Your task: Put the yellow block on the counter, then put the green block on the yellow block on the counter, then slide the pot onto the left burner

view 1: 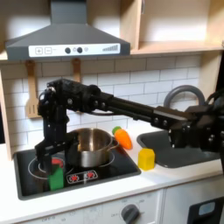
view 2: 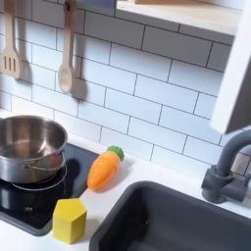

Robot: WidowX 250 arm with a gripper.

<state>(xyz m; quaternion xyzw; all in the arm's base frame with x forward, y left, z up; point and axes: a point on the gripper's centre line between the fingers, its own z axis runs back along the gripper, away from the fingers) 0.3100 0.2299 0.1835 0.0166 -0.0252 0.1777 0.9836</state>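
Green block [view 1: 56, 176]: stood upright near the front edge of the black cooktop [view 1: 96, 173], at the first exterior view's left, at the near rim of the left burner [view 1: 37, 164]; touched neither the other block nor the pot.

Yellow block [view 1: 146, 158]: rested on the counter [view 1: 171, 173] just beside the cooktop's edge at the first exterior view's right, with the sink [view 1: 179, 144] on its other side; seen in the second exterior view [view 2: 69, 220] at the corner of the cooktop [view 2: 20, 201], near the dark sink basin [view 2: 172, 221]. Lay well apart from the green block, with nothing stacked on it.

Gripper [view 1: 51, 150]: hung directly above the green block, pointing down, on the long black arm [view 1: 131, 107] that reached in from the first exterior view's right. Claw spread wide; could not be told whether the fingertips touched the block.

Pot [view 1: 90, 147]: sat behind and beside the gripper on the cooktop's half at the first exterior view's right, lidless; shown in the second exterior view [view 2: 27, 147] over grey burner rings.

Orange carrot toy [view 1: 123, 137]: lay on the counter behind the yellow block, beside the pot, green tip toward the wall [view 2: 102, 169].

Farthest back: grey faucet [view 2: 227, 172] behind the sink; wooden spoon [view 2: 66, 59] and spatula [view 2: 10, 44] hung on the white tiled wall [view 2: 147, 69]; grey range hood [view 1: 66, 39] above the cooktop.
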